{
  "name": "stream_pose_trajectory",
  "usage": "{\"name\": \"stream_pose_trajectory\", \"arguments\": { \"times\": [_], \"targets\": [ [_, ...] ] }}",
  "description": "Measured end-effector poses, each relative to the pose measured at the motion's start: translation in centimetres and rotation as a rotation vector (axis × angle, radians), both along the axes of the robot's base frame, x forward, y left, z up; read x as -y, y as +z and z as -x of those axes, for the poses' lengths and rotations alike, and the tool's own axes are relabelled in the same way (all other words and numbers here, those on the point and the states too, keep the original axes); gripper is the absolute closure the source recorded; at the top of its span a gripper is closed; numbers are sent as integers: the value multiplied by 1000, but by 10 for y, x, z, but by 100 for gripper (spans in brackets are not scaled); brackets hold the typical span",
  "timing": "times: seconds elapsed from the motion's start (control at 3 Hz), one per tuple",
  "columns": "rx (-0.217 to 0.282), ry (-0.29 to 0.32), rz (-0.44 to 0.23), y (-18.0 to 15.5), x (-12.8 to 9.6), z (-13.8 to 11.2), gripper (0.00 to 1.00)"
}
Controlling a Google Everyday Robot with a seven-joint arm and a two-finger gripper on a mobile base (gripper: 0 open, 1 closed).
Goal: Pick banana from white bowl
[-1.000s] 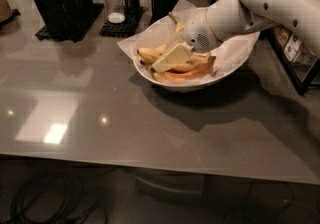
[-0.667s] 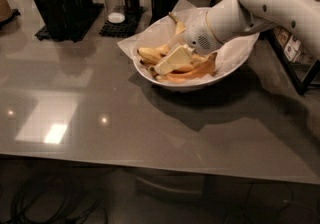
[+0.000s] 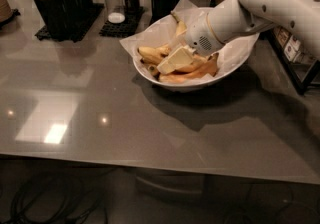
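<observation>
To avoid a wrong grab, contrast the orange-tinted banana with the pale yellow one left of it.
The orange-tinted banana is darker and hugs the white bowl's front rim; the pale yellow banana is lighter, left of the gripper. Both, like the gripper, are inside the bowl.

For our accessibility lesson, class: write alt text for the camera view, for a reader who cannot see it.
A white robot arm's gripper reaches down into a paper-lined white bowl of bananas on a glossy grey table. Black caddies and shakers stand behind it.
</observation>
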State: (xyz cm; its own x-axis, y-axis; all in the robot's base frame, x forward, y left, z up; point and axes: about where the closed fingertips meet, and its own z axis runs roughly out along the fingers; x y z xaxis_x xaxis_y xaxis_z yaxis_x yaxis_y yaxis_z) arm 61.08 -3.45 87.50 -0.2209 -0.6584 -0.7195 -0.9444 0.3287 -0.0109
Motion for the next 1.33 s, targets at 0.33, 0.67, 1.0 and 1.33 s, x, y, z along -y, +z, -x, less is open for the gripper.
{"name": "stream_pose_trajectory", "arguments": {
  "times": [0.33,0.67,1.0,1.33],
  "targets": [
    [-1,-11,7,-1,3,0,54],
    [1,-36,19,-5,8,1,77],
    [-9,-59,37,-18,10,5,99],
    [-9,-59,37,-14,10,5,100]
  ]
}}
